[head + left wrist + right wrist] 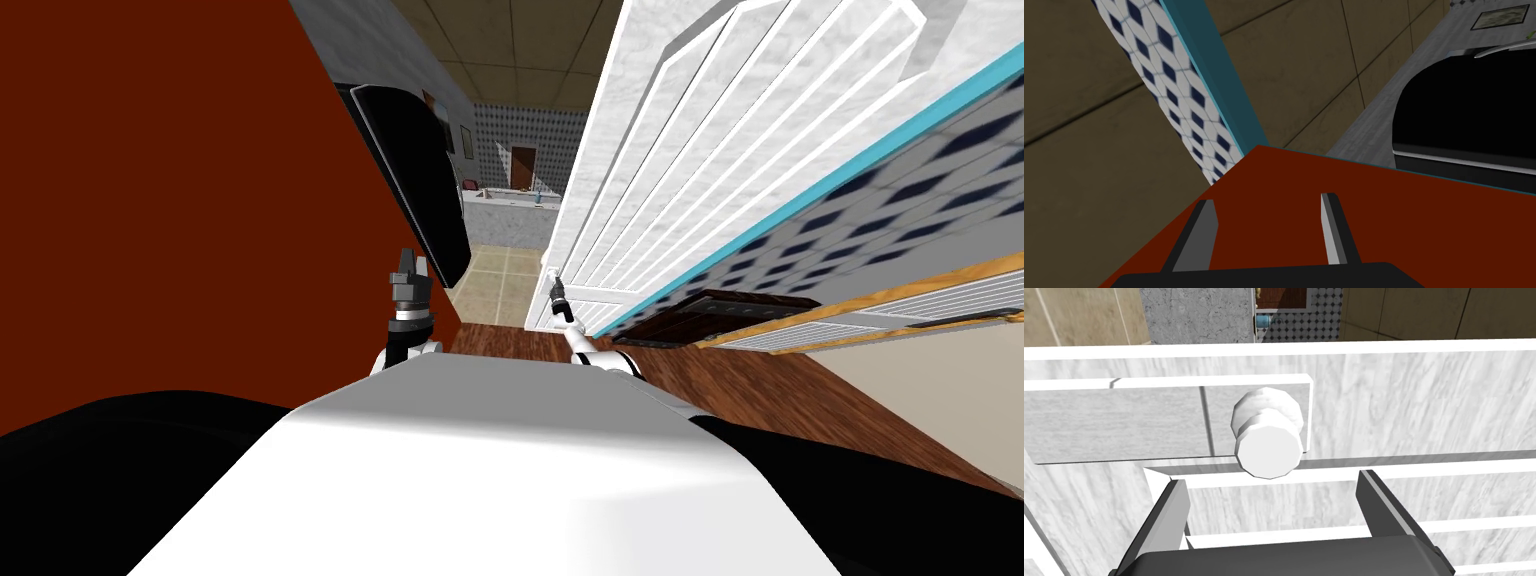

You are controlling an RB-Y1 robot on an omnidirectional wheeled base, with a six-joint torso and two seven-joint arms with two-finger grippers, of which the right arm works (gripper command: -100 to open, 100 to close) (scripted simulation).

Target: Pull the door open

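Nearest of all: right gripper (1270, 480), spread wide and holding nothing, fingertips just short of white knob (1268, 438), not touching. Centred on it sideways, but with the whole knob lying beyond the tips. Set on a raised plate near the free edge of white panelled door (1424, 403), ahead and to the right from the head, with tiled floor (500, 275) of a further room visible past that edge. Cannot tell how far open already.

Likely trouble, in order of worry: closing from this depth and catching only the knob's flat front disc, or nothing at all. Needs more reach first, further along the knob's body. Then slipping off a round, probably smooth knob once under pull, especially if hauling straight back instead of following the hinge arc. Also swinging the door into own arm or body, being this close.

Further out: left gripper (410, 272), fingers apart and empty, raised beside dark red panel (150, 200) and near a black rounded fixture (420, 170) on the grey wall beyond. Little room on that side, so worth watching for a clip against it.
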